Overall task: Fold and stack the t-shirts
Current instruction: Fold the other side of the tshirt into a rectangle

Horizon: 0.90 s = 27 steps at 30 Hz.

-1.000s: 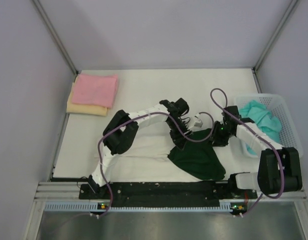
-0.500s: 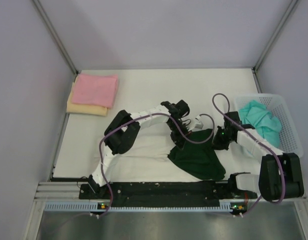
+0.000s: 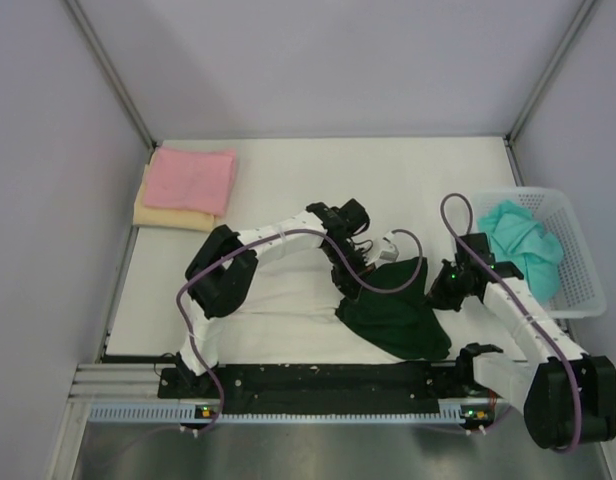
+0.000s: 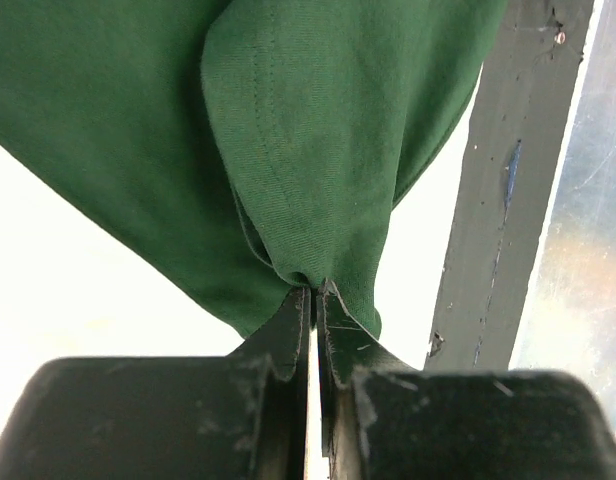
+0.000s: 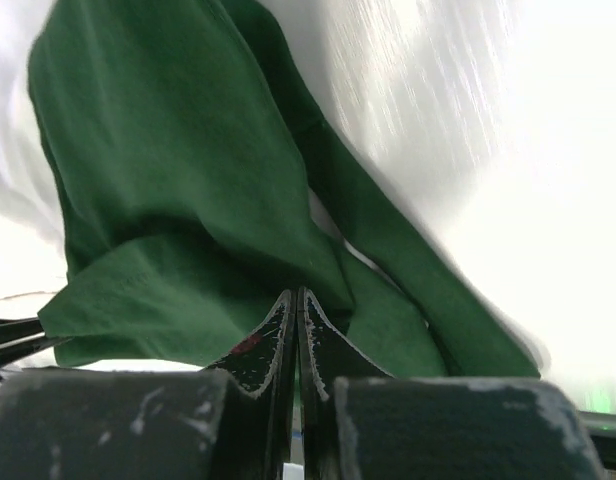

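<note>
A dark green t-shirt lies at the near middle of the table. My left gripper (image 3: 349,282) is at the green cloth's upper left edge. In the left wrist view it (image 4: 315,292) is shut on a pinched fold of the green cloth (image 4: 318,130). My right gripper (image 3: 437,297) is at the cloth's right edge. The right wrist view shows it (image 5: 296,296) shut and empty above the green cloth (image 5: 188,200). A folded pink t-shirt (image 3: 194,178) rests on a pale yellow t-shirt (image 3: 166,214) at the back left.
A white mesh basket (image 3: 580,262) at the right edge holds a crumpled teal t-shirt (image 3: 523,240). A black rail (image 3: 318,378) runs along the table's near edge. Grey walls close in the left, back and right sides.
Both grippers have shut, the left one on the green cloth. The right arm has swung outward to the right and toward the near edge. The left arm's elbow has shifted left.
</note>
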{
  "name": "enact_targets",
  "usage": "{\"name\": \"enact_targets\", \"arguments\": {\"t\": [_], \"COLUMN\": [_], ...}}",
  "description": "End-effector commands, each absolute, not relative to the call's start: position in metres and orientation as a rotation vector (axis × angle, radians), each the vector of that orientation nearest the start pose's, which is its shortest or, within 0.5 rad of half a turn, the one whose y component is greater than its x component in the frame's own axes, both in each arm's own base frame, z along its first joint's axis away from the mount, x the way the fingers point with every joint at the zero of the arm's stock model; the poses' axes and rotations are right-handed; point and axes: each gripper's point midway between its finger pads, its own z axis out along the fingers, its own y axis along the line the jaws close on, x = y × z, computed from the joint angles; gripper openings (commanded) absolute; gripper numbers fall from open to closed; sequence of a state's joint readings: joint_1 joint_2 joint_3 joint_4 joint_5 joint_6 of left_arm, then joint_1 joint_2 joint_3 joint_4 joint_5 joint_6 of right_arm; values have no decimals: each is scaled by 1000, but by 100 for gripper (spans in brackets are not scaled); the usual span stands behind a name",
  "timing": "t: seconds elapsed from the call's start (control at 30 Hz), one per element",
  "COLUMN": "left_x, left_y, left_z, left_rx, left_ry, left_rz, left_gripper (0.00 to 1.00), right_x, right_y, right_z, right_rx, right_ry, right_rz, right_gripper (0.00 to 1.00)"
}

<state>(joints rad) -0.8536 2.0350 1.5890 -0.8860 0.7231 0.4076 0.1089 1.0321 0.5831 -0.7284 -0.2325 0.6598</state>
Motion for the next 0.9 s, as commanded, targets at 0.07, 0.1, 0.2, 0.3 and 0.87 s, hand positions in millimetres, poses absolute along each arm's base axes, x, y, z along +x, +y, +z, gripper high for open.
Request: {"name": "enact_targets", "arguments": {"t": [0.07,0.1,0.2,0.3,0.87], "left_x": [164,163,162,160,165], "left_y": [-358,-357,-357,-354,-357], "left_z": [94,98,106,107,107], "left_rx": [1853,1858,1862,1870,1871], "left_ry": [2174,2155,2123,2123,2119], "left_rz": [-1220,-1230,-1235,-1233,-1209], "left_gripper": [0,0,0,0,0], "right_x": [157,157,160,158,172], "right_y": [87,86,89,97,129], "right_z": [62,61,58,56,56], "right_rx": [780,788,816,834,728], "right_ry": [2754,2749,2758,2786,2776], "right_rz": [531,518,539,602,812], "right_gripper": [0,0,20,43,35]}}
